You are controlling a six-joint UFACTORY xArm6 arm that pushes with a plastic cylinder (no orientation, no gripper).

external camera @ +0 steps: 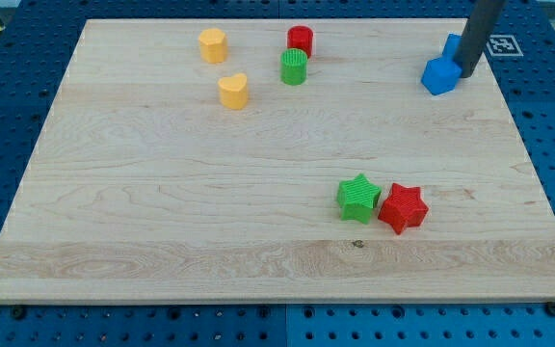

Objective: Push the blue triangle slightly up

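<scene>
A blue block (450, 44) lies near the board's top right corner. The rod hides most of it, so I cannot make out its shape. A blue cube (439, 75) sits just below and to its left. My tip (468, 74) rests on the board against the cube's right side, directly below the half-hidden blue block. The dark rod rises from there to the view's top right.
A yellow hexagon block (212, 44), a yellow heart (233, 90), a red cylinder (301, 40) and a green cylinder (294, 67) stand at top centre-left. A green star (358, 198) touches a red star (403, 207) at lower right. The board's right edge (509, 96) is close to the blue blocks.
</scene>
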